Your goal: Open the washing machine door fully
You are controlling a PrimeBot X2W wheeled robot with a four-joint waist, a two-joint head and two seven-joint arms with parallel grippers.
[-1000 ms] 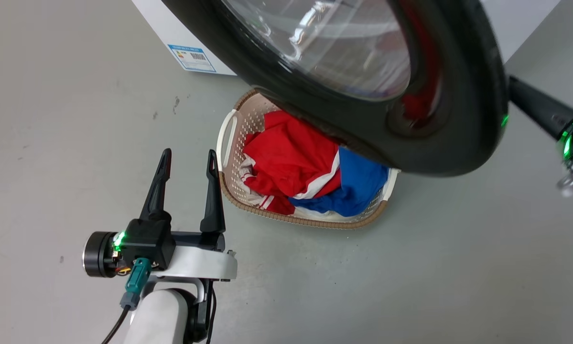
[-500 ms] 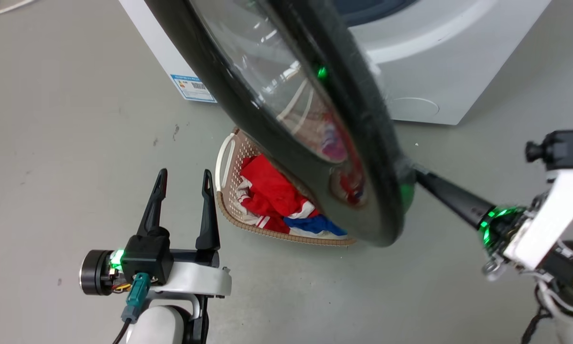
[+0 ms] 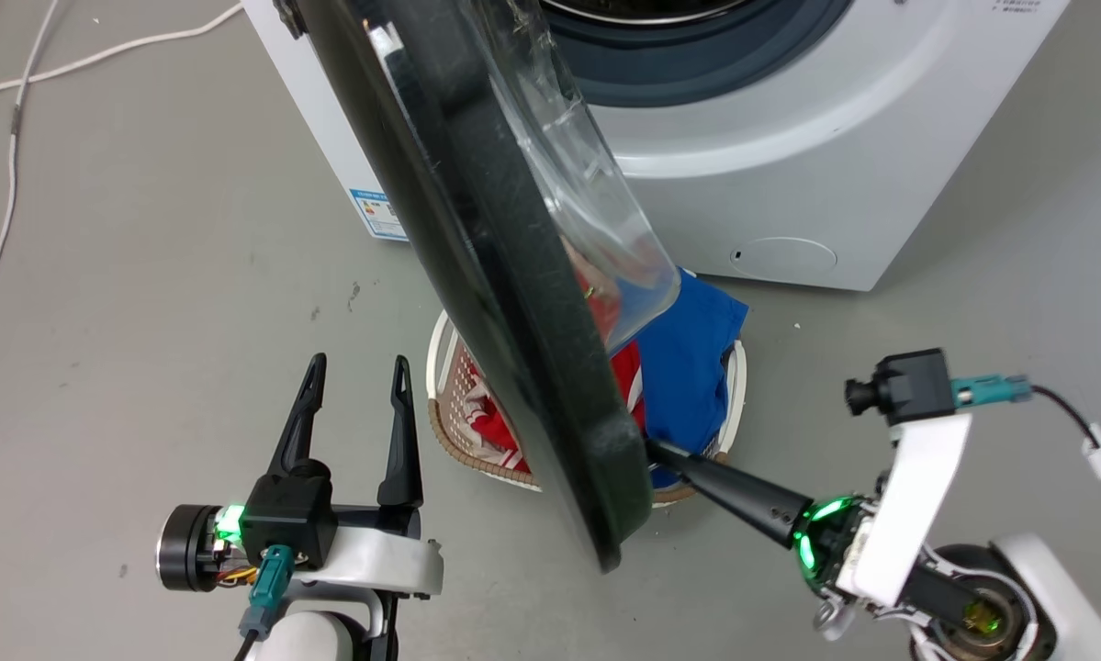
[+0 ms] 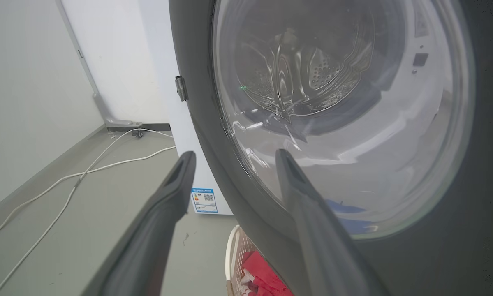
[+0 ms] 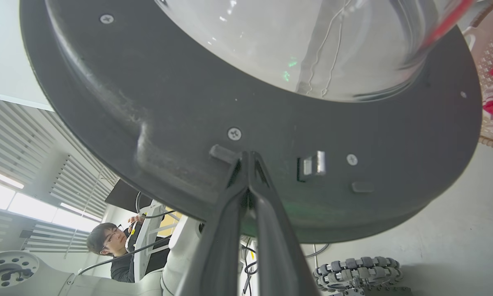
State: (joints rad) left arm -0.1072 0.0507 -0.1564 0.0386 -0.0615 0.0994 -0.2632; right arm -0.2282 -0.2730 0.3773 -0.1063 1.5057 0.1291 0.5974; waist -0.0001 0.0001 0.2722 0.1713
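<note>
The washing machine door [image 3: 477,275] stands swung out from the white machine [image 3: 789,184], seen edge-on in the head view, with its glass bowl [image 3: 587,211] bulging on the machine side. My right gripper [image 3: 653,447] is shut, its tips against the door's inner face near the free edge. In the right wrist view the shut tips [image 5: 248,155] touch the dark rim [image 5: 147,102] beside the metal latch [image 5: 314,162]. My left gripper [image 3: 355,367] stands open on the door's outer side, apart from it. The left wrist view has the open gripper [image 4: 234,153] facing the door [image 4: 456,267].
A laundry basket [image 3: 440,431] with red and blue clothes sits on the floor under the door. The drum opening [image 3: 697,46] is uncovered. A white cable [image 3: 8,184] lies on the floor at the left. A person [image 5: 106,242] appears low in the right wrist view.
The door has swung further away from the machine, from showing its broad face to edge-on. My right gripper followed its free edge to the left. The head camera has shifted too.
</note>
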